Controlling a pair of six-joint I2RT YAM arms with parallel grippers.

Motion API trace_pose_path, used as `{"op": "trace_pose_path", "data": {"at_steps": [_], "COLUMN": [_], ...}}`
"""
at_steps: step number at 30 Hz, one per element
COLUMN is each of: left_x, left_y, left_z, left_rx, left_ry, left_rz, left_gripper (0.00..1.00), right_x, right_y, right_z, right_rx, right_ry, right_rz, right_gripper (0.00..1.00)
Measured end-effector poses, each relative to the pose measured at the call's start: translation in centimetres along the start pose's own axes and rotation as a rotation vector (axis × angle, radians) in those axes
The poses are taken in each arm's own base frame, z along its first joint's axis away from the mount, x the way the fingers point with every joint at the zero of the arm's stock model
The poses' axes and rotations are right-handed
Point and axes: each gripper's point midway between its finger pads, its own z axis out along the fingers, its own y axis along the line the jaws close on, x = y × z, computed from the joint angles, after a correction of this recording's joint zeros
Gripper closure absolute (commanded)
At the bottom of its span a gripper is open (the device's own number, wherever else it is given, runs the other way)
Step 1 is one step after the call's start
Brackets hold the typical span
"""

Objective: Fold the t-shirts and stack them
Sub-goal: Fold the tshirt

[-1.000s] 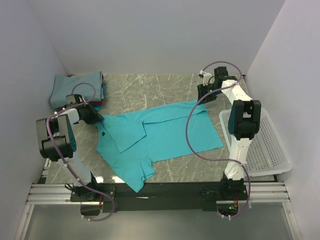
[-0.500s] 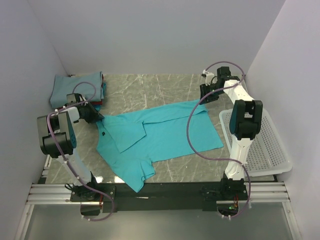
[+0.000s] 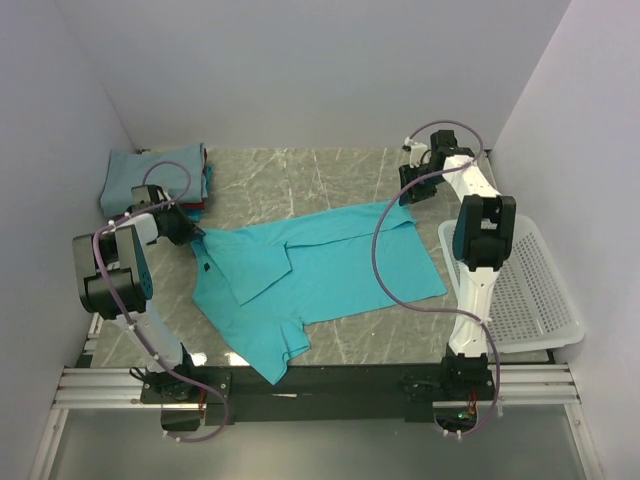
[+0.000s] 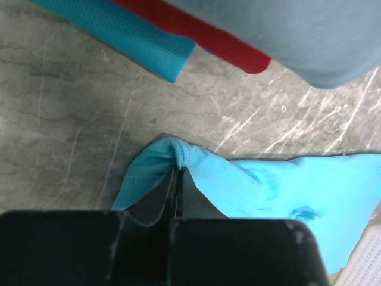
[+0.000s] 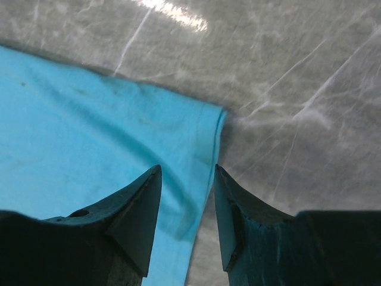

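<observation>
Pinched tight between the closed tips of the left gripper (image 4: 178, 174): a bunched corner of the single turquoise t-shirt (image 3: 320, 265), its far side folded inward. Parted and holding nothing, the right gripper (image 5: 186, 179), straddling the hem corner beneath its tips. Likely light, limp, quick to sag; best taken at corners. Just beyond the left fingertips, three folded tees (image 4: 309, 36): grey-blue, red, teal.

Grey marble-patterned tabletop (image 3: 330, 170) between 3 plain pale walls (image 3: 300, 70), under even light
</observation>
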Motion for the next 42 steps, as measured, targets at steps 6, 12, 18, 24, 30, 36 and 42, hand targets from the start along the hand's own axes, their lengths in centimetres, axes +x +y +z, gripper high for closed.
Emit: {"op": "trace_pose_path", "data": {"at_steps": [6, 12, 18, 24, 30, 36, 42], "left_x": [-0.2, -0.3, -0.4, -0.9, -0.8, -1.5, -2.2], "left_y": [0.1, 0.3, 0.3, 0.2, 0.6, 1.4, 1.5], "left_z": [-0.3, -0.4, -0.6, -1.1, -1.8, -2.3, -2.4], "left_rx": [-0.002, -0.004, 0.003, 0.011, 0.005, -0.006, 0.002], "left_ry": [-0.005, -0.005, -0.008, -0.022, -0.034, -0.058, -0.079], "left_rz": [-0.001, -0.006, -0.01, -0.014, -0.022, -0.048, -0.074], "left_gripper": [1.0, 1.0, 1.0, 1.0, 1.0, 1.0, 1.0], "right_x": [-0.5, -0.8, -0.6, -0.5, -1.5, -3.7, -7.8], "right_y": [-1.3, -1.9, -1.5, -1.3, -1.7, -1.9, -1.6], "right_z": [2.1, 3.1, 3.2, 3.2, 3.4, 3.1, 1.6], "right_rx": [0.009, 0.013, -0.005, -0.016, 0.006, 0.022, 0.037], "right_ry": [0.019, 0.027, 0.036, 0.039, 0.0, -0.07, -0.181], "right_rz": [0.028, 0.045, 0.059, 0.068, 0.09, 0.122, 0.104], "right_gripper": [0.52, 0.58, 0.74, 1.0, 1.0, 1.0, 1.0]}}
